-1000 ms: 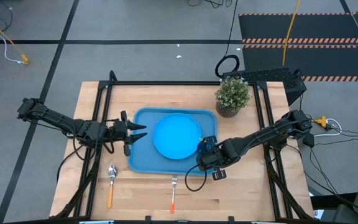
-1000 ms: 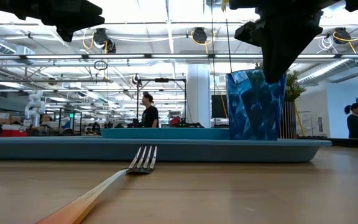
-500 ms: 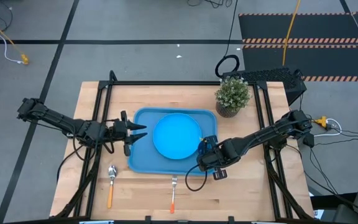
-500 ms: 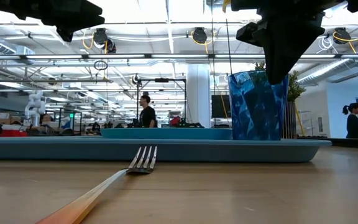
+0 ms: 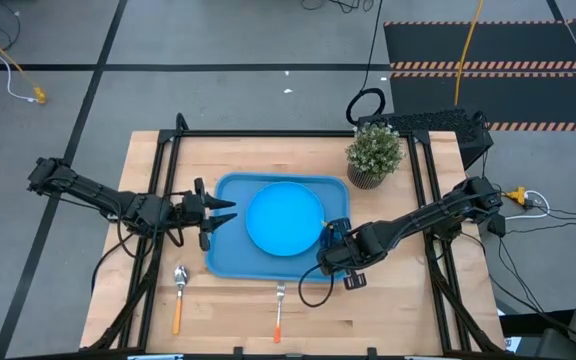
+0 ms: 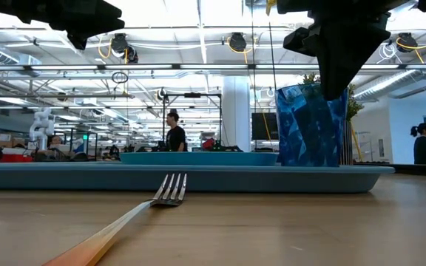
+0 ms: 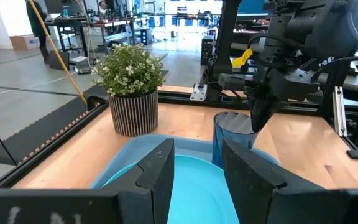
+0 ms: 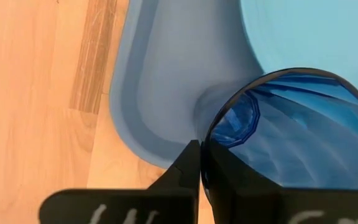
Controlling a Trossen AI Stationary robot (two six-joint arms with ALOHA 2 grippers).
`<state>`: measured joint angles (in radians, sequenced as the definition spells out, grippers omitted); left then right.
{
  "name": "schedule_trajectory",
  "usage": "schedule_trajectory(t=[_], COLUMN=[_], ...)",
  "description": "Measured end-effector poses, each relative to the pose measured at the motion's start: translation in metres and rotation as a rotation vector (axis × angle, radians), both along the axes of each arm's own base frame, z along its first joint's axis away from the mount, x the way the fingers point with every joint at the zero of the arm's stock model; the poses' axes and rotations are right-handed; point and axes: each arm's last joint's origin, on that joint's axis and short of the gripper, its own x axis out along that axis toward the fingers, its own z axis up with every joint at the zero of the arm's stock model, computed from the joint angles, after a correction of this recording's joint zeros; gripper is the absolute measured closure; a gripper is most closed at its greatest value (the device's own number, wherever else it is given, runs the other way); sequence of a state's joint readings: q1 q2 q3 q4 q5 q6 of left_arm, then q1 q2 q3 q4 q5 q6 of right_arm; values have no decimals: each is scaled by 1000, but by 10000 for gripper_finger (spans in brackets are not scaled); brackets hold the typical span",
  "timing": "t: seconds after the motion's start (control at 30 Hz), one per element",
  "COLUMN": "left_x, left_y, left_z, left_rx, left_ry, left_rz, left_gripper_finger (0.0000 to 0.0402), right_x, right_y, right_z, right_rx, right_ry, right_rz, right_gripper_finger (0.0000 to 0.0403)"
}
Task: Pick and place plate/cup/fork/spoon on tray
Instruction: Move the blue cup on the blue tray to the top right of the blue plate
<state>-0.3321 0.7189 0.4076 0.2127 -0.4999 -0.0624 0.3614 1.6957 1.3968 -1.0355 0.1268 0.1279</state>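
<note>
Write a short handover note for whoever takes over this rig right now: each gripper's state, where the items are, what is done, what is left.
Right gripper: shut on the cup's rim, at the tray's front right corner; whether the cup touches the tray floor cannot be told.
Left gripper: open, waiting over the tray's left edge.
Done: plate lies in the tray.
Left: release the cup, then move the fork and spoon, both on the table in front of the tray.

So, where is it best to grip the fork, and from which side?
Grip the fork at mid-handle, coming straight down from above. It lies flat on the table, tines toward the tray, so the slim orange handle gives the jaws two narrow sides to close across.
</note>
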Motion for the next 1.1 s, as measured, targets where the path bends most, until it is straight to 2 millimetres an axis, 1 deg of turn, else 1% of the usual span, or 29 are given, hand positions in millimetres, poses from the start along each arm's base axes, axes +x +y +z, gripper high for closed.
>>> schedule_trajectory(t=[0.53,0.6,0.73,0.9,1.1], left_x=[0,0,0,0,0], left_y=[0,0,0,0,0], left_z=[0,0,0,0,0], left_rx=[-2,-2,-4,-7,-7], left_ry=[-1,-1,-1,-2,-2], left_rz=[0,0,0,0,1], left_gripper_finger=[266,266,266,266,266], right_x=[-1,0,3,3,6], right_y=[-1,-1,0,-8,-19], right_z=[1,5,19,28,35], right_rx=[3,8,21,13,-14], right_ry=[10,1,-26,-6,-8], right_rz=[-44,-59,-85,-143,-170], right_gripper_finger=[403,403,403,403,403])
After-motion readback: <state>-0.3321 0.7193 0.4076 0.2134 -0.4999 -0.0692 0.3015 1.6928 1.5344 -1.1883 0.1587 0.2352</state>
